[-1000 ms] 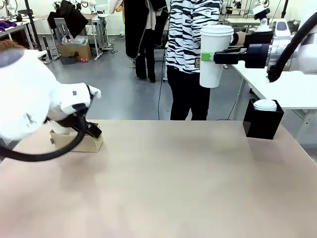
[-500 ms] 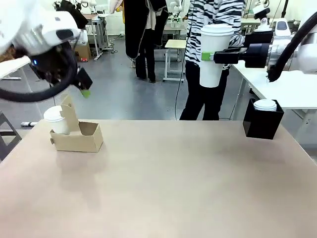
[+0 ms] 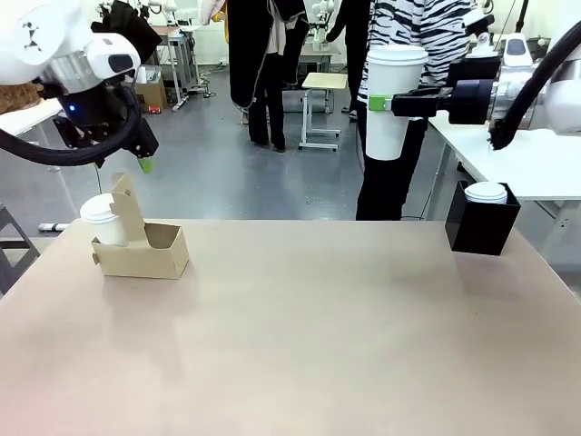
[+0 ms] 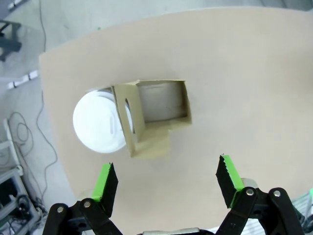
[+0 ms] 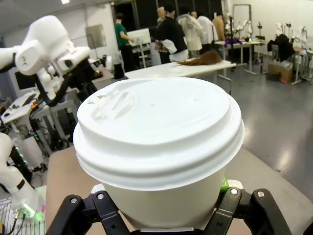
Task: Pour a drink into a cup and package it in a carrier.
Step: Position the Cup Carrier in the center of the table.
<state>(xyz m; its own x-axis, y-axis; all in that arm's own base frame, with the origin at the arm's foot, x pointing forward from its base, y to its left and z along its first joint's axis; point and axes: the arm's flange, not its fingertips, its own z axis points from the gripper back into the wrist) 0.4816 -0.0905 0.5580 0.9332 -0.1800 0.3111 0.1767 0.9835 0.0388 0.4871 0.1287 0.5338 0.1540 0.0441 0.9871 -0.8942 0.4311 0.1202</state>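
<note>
The right gripper [image 3: 381,104] is closed on the tall white paper cup [image 3: 392,127]. Its green pads [image 3: 375,104] press the cup's wall below the white lid [image 3: 397,55]. The cup hangs upright, high over the far right part of the table [image 3: 318,345]. It is well above the black box [image 3: 481,234] at the far right corner, in which a white-lidded cup [image 3: 487,192] sits.

The left gripper [image 4: 166,171] has its fingers [image 4: 106,178] spread wide with nothing between them, and it hovers above the cardboard carrier [image 3: 150,256]. The carrier stands near the far left edge of the table. A shorter lidded cup [image 3: 100,218] sits in its outer hole, and the hole nearer the middle is free. A wide stretch of bare tabletop lies between the carrier and the black box.
</note>
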